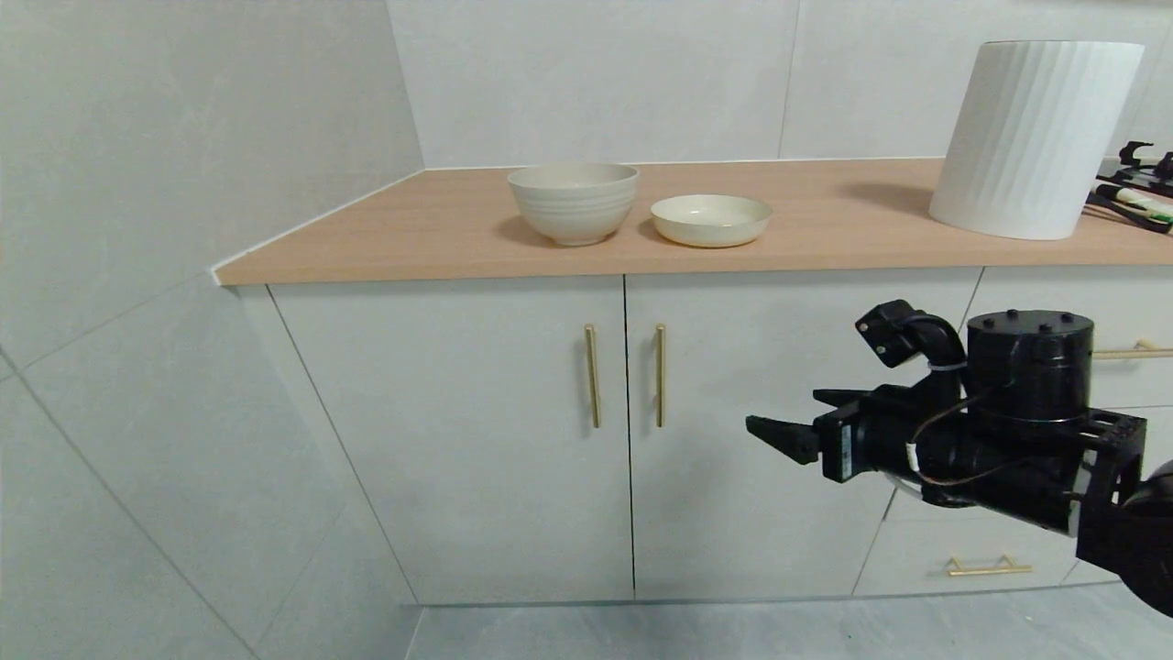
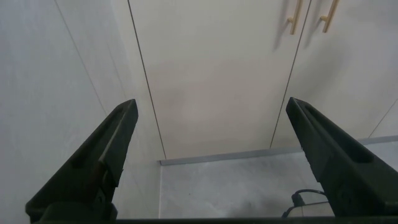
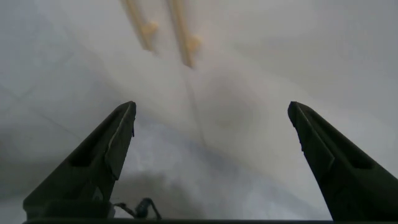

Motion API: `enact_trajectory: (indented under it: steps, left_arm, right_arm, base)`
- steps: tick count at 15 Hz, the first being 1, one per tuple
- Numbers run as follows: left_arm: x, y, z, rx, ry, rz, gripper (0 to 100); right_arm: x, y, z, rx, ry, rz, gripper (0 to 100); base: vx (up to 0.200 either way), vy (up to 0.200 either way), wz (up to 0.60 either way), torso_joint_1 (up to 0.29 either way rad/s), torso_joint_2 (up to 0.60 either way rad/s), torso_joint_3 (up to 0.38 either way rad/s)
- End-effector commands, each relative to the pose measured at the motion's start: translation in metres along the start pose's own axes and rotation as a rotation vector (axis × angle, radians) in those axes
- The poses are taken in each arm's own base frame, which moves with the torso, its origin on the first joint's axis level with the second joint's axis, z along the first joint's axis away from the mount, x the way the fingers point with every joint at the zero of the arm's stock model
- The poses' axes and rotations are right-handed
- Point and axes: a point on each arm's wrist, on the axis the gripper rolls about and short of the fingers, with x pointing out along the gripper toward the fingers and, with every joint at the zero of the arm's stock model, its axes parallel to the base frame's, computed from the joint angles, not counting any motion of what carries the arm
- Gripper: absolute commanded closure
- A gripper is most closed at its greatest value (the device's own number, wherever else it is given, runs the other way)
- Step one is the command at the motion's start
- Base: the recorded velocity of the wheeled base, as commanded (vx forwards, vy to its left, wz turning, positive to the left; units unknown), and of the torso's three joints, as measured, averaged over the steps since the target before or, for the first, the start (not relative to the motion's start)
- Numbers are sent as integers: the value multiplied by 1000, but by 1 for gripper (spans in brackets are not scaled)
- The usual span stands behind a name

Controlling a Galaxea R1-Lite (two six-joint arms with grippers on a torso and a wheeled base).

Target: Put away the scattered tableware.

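Observation:
A deep ribbed cream bowl (image 1: 573,202) and a shallow cream dish (image 1: 711,220) stand side by side on the wooden countertop (image 1: 825,229). My right gripper (image 1: 793,417) hangs open and empty below counter height, in front of the right cabinet door (image 1: 733,440), pointing toward the two gold door handles (image 1: 660,376). In the right wrist view the gripper (image 3: 212,107) is spread wide, with the handles (image 3: 183,34) beyond it. My left gripper (image 2: 211,104) is also open and empty, held back from the cabinet, pointing level toward the doors.
A tall white ribbed cylinder (image 1: 1035,137) stands at the counter's right, with black utensils (image 1: 1136,188) beyond it. Drawers with gold pulls (image 1: 988,568) lie right of the doors. A tiled wall (image 1: 137,321) closes the left side. Grey floor (image 2: 236,186) runs under the cabinet.

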Motion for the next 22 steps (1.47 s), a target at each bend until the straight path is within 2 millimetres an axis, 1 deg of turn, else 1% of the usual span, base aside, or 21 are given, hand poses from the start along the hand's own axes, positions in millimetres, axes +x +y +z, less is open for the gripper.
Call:
enact_trajectory:
  steps: [1, 2, 3, 4, 7, 9, 13, 16, 20, 22]
  left_arm:
    - [0, 0, 0, -1, -1, -1, 0]
    - [0, 0, 0, 1, 0, -1, 0]
    - [0, 0, 0, 1, 0, -1, 0]
    - [0, 0, 0, 1, 0, 1, 0]
    - [0, 0, 0, 1, -1, 1, 0]
    - [0, 0, 0, 1, -1, 1, 0]
    - [0, 0, 0, 1, 0, -1, 0]
    - [0, 0, 0, 1, -1, 1, 0]
    - [0, 0, 0, 1, -1, 1, 0]
    - [0, 0, 0, 1, -1, -1, 0]
  right_arm:
    - [22, 16, 0, -15, 12, 54, 0]
    - [25, 22, -4, -10, 25, 72, 0]
    - [28, 25, -8, 11, 42, 82, 0]
    - [33, 25, -9, 59, 40, 83, 0]
    - [44, 35, 3, 158, 4, 114, 0]
    - [51, 35, 5, 176, -3, 120, 0]
    - [66, 37, 21, 256, -50, 140, 0]
    - [77, 37, 17, 289, -31, 159, 0]
    - [83, 38, 16, 340, -10, 223, 0]
    - [103, 38, 18, 342, -24, 229, 0]
  base:
    - [0, 0, 0, 0, 0, 0]
    - [0, 0, 0, 0, 0, 0]
    - [0, 0, 0, 0, 0, 0]
    - [0, 0, 0, 0, 0, 0]
    - [0, 0, 0, 0, 0, 0]
    - [0, 0, 0, 0, 0, 0]
    - [0, 0, 0, 0, 0, 0]
    - [0, 0, 0, 0, 0, 0]
    - [0, 0, 0, 0, 0, 0]
    - [0, 0, 0, 0, 0, 0]
